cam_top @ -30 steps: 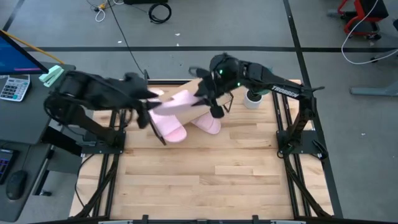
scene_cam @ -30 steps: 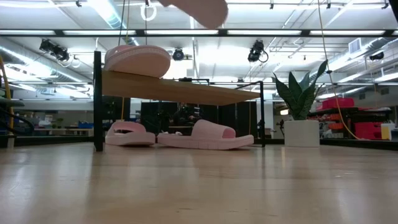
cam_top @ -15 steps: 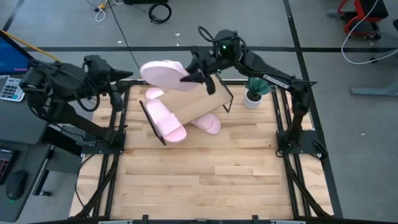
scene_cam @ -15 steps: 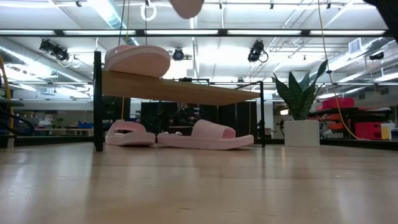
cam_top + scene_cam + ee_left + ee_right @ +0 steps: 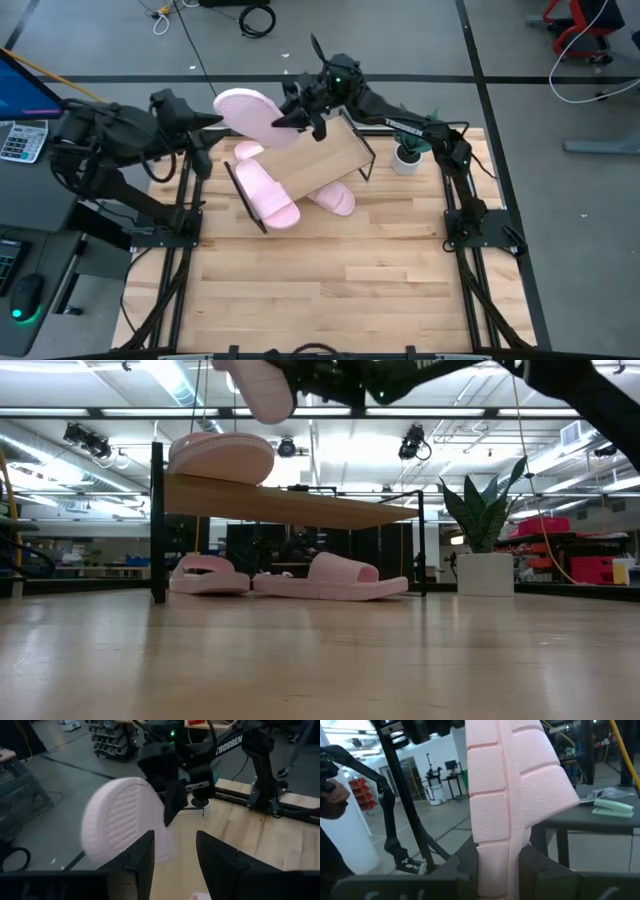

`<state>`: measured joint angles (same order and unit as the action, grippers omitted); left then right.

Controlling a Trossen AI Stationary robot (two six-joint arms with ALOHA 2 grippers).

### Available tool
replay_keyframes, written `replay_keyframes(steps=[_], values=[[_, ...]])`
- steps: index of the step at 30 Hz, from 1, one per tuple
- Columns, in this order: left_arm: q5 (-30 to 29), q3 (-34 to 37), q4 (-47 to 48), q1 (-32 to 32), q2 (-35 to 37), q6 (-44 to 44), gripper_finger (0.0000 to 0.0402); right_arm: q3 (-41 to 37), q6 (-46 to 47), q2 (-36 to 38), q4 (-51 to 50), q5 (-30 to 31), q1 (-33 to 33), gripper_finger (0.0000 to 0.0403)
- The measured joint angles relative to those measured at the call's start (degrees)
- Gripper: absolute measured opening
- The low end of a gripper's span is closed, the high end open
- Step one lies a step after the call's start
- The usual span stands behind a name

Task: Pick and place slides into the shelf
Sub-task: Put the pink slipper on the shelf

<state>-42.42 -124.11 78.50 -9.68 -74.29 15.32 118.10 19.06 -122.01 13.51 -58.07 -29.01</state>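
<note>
My right gripper (image 5: 300, 108) reaches over the shelf's far left corner and is shut on a pale pink slide (image 5: 245, 112), high above the table. That slide shows at the low view's top (image 5: 262, 385) and sole-first in the left wrist view (image 5: 122, 817). My left gripper (image 5: 175, 855) is open at the table's left edge (image 5: 205, 125), fingers pointing at the held slide, apart from it. The slanted wooden shelf (image 5: 310, 160) carries one slide (image 5: 268, 195) on its sole. Two more slides (image 5: 208, 575) (image 5: 330, 577) lie on the table under it. My right gripper pinches the slide between its two fingers at one end of the sole (image 5: 497, 855), one finger (image 5: 169, 802) lying on the ribbed underside. The fingers come level from the table's right. The slide is lifted clear, standing on edge, its length reaching out toward the left arm.
A potted plant (image 5: 405, 155) stands at the table's far right corner, beside the shelf. The shelf's black frame posts (image 5: 157, 525) rise at its ends. The near half of the tabletop (image 5: 330, 290) is bare wood. A desk with a keyboard and calculator (image 5: 20, 140) sits left of the table.
My right gripper has carried the slide up from above the shelf and toward the table's far left corner, turning it on edge. My left arm has drawn back from over the shelf toward the table's left edge.
</note>
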Motion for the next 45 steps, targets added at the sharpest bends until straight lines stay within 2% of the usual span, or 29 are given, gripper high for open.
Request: replay_keyframes(steps=[7, 16, 22, 27, 31, 37, 41, 45], values=[[-0.1, 0.0, -4.8, 1.4, -1.8, 4.4, 0.013, 0.0, 3.6, -0.4, 8.8, -5.0, -1.9, 0.008], [0.0, 0.0, -9.2, 2.1, -7.6, 11.2, 0.0115, 0.1, -8.6, 4.5, 10.4, -10.2, -5.3, 0.008], [0.0, 0.0, -9.0, 1.8, -9.5, 17.2, 0.0121, 0.1, -7.3, 6.4, 10.1, -13.6, -8.7, 0.008], [-5.9, 0.0, -11.9, 1.9, -9.3, 17.0, 0.0123, 0.1, -4.1, 7.1, 10.3, -17.6, -10.0, 0.008], [-8.6, 0.0, -14.3, 2.7, -9.3, 13.1, 0.0141, 0.1, -4.0, 7.1, 9.8, -18.6, -9.8, 0.008], [-11.0, 0.0, -15.2, 3.2, -10.1, 5.3, 0.0194, 0.1, -4.1, 7.1, 9.6, -18.4, -10.7, 0.008], [-14.9, 0.0, -15.4, 3.8, -10.0, 3.2, 0.0224, 0.1, -4.0, 7.1, 8.9, -18.4, -11.3, 0.008], [-15.4, 0.0, -16.4, 5.5, -9.5, 2.8, 0.0238, 0.1, -4.1, 7.1, 8.8, -18.1, -11.5, 0.008]])
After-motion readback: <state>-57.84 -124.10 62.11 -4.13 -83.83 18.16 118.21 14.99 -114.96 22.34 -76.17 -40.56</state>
